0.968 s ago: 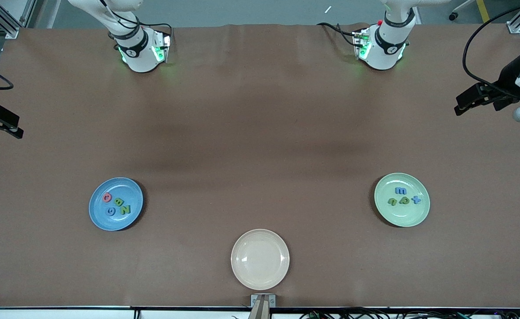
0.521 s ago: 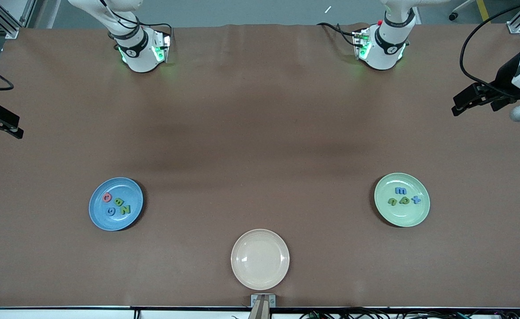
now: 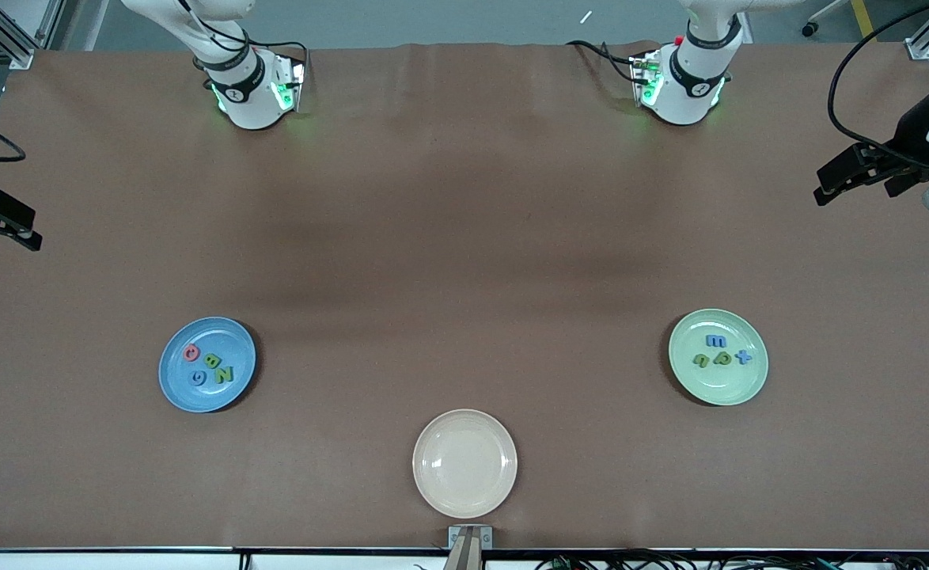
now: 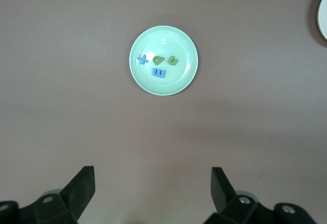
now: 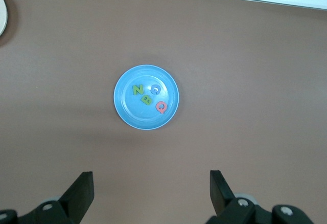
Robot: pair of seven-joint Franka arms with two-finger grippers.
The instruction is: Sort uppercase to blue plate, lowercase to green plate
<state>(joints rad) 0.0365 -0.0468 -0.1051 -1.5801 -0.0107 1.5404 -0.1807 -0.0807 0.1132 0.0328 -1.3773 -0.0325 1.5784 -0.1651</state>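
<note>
The blue plate (image 3: 183,392) (image 5: 138,115) lies toward the right arm's end and holds the uppercase letters: pink Q (image 3: 191,353), green B (image 3: 214,360), green N (image 3: 223,374) and blue G (image 3: 198,378). The green plate (image 3: 718,388) (image 4: 164,85) lies toward the left arm's end with the lowercase letters on it: blue m (image 3: 715,341), green n (image 3: 701,360), green p (image 3: 722,359) and blue x (image 3: 743,357). High over the table edge at its own end, my left gripper (image 3: 824,188) (image 4: 153,172) stands open and empty. My right gripper (image 3: 25,233) (image 5: 151,174) hangs open and empty over the edge at its end.
A cream plate (image 3: 464,463) with nothing on it sits midway between the two plates, nearer to the front camera. Both arm bases (image 3: 247,95) (image 3: 682,91) stand along the table's back edge.
The left arm's hand has shifted a little at its end of the table. The plates, the letters and the right arm have not moved.
</note>
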